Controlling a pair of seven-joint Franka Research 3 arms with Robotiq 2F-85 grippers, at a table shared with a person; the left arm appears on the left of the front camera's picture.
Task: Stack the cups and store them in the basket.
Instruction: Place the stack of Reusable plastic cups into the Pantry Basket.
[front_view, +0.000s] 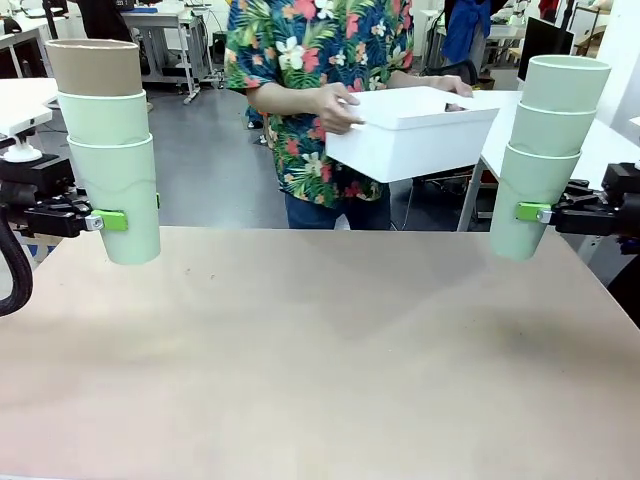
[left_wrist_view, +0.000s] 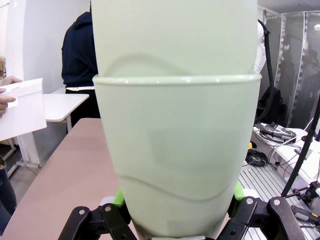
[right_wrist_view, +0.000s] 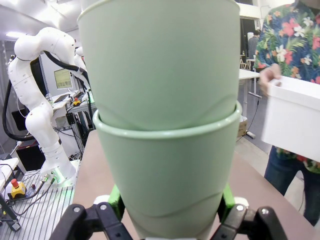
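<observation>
Now left gripper (front_view: 128, 219) grips a tan-topped stack (front_view: 108, 140) at left, right gripper (front_view: 523, 212) a green stack (front_view: 550, 130) at right; basket (front_view: 410, 135) top centre.

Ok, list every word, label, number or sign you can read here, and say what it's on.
No readable text in any view.
Left stack of cups: plain, no print.
Right stack of cups: plain, no print.
Basket: plain white walls, no label.
Background monitor: its screen is lit, but the content is too small to read.
</observation>
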